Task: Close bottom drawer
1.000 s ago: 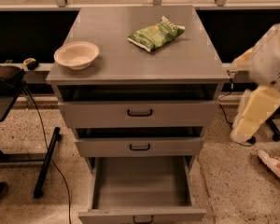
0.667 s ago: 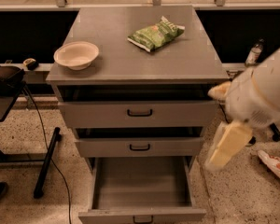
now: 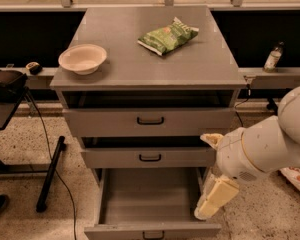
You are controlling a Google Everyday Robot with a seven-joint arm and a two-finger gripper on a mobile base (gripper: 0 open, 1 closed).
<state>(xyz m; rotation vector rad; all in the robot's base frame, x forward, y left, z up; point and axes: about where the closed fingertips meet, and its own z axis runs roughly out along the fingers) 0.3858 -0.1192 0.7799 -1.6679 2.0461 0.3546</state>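
The grey cabinet (image 3: 150,74) has three drawers. The bottom drawer (image 3: 150,196) is pulled far out and looks empty inside. Its front panel (image 3: 125,231) with a small black handle lies at the lower edge of the view. The middle drawer (image 3: 150,157) and the top drawer (image 3: 150,120) stand slightly out. My white arm (image 3: 262,144) comes in from the right. My cream gripper (image 3: 211,204) points down-left, at the right side wall of the open bottom drawer, near its front corner.
A beige bowl (image 3: 82,58) and a green chip bag (image 3: 167,35) lie on the cabinet top. A bottle (image 3: 273,57) stands on a ledge at right. A black stand (image 3: 50,174) and a dark box (image 3: 5,84) are at left. A white shoe (image 3: 297,176) lies on the floor at right.
My arm has swung left and down from beside the cabinet's right side. The gripper has come to the right wall of the open bottom drawer. The drawers have not moved.
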